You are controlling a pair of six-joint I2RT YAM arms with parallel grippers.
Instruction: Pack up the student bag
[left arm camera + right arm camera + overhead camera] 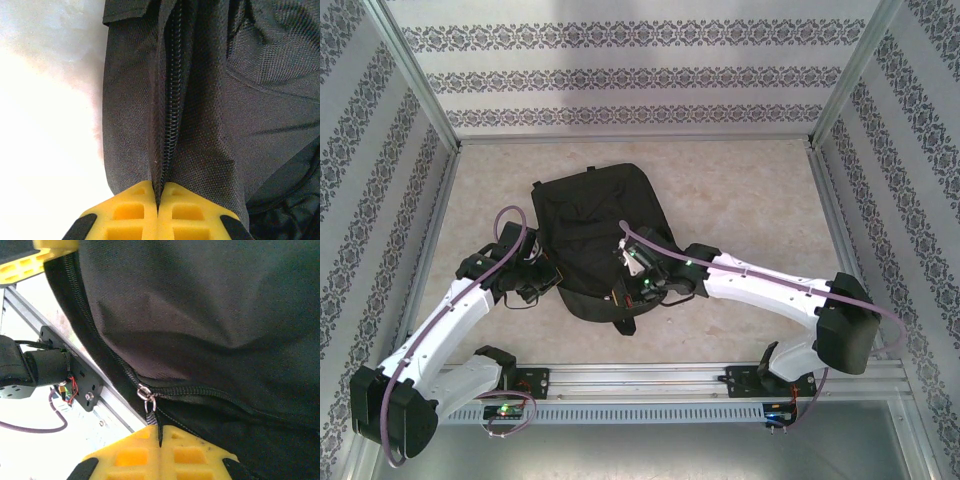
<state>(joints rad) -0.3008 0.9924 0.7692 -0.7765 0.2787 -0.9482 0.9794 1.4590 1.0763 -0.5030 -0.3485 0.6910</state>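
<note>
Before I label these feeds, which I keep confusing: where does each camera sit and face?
Top external: above and behind the robot, looking down on the backpack; left arm and right arm show.
Left wrist: looks along the left gripper, shut on the backpack's zipper seam.
Right wrist: looks along the right gripper, shut on the zipper pull.
Shared: every view shows the backpack.
</note>
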